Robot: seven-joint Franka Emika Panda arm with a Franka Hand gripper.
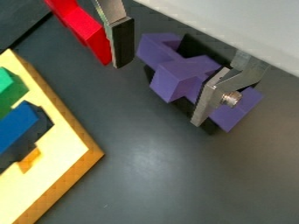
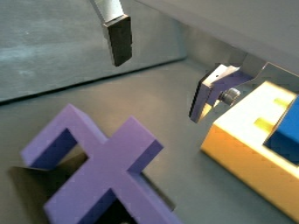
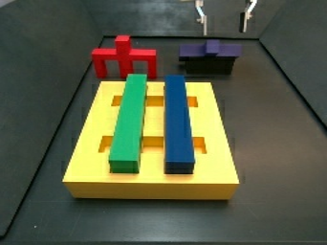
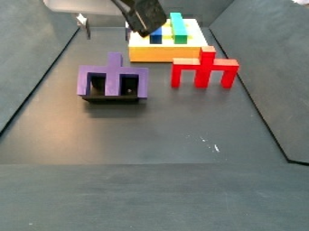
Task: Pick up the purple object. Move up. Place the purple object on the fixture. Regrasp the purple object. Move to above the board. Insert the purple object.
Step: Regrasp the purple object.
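Gripper (image 3: 223, 16) hangs above the purple object (image 3: 209, 51), with its jaws spread wide and nothing between them; in a wrist view the fingers (image 1: 117, 39) stand on both sides of the piece, apart from it. This purple object rests on the fixture (image 4: 112, 97), at the far end of the tabletop (image 3: 274, 144). I judge it was set there so the gripper can take it again in a better hold for inserting. Just beside it, to the left in a side view, stands the red piece (image 3: 122, 59). Nearer lies the board (image 3: 153, 172), which already carries a green bar (image 3: 132, 120) and a blue bar (image 3: 178, 120) in its slots
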